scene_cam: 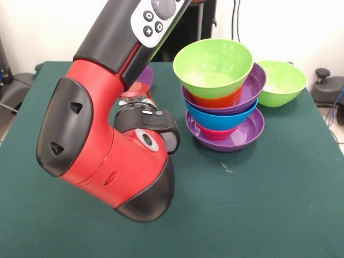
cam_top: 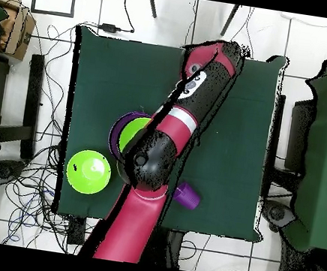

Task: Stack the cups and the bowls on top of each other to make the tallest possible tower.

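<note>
Front: glossy plastic tower point(scene_cam: 223, 105) on green felt table point(scene_cam: 258, 204), wide purple bowl point(scene_cam: 231, 134) as base, lime bowl point(scene_cam: 213, 67) on top. Second lime bowl point(scene_cam: 282, 81) just beside it. Bulky red arm point(scene_cam: 102, 145) hides gripper; can't tell jaw state. Overhead: arm point(cam_top: 170, 139) partly covers tower point(cam_top: 129, 133); loose lime bowl point(cam_top: 88, 171) near table edge; tapered purple cup point(cam_top: 186, 196) beside arm.

In the front view the tower point(scene_cam: 223, 102) stands on the counter point(scene_cam: 258, 204), toward its far side and right of the middle, its bowls nested one in another. A single bowl point(scene_cam: 281, 81) sits just beside it to the right. The arm point(scene_cam: 107, 140) reaches across the counter to the tower's left, and a cup point(cam_top: 186, 196) lies partly hidden behind it.
</note>
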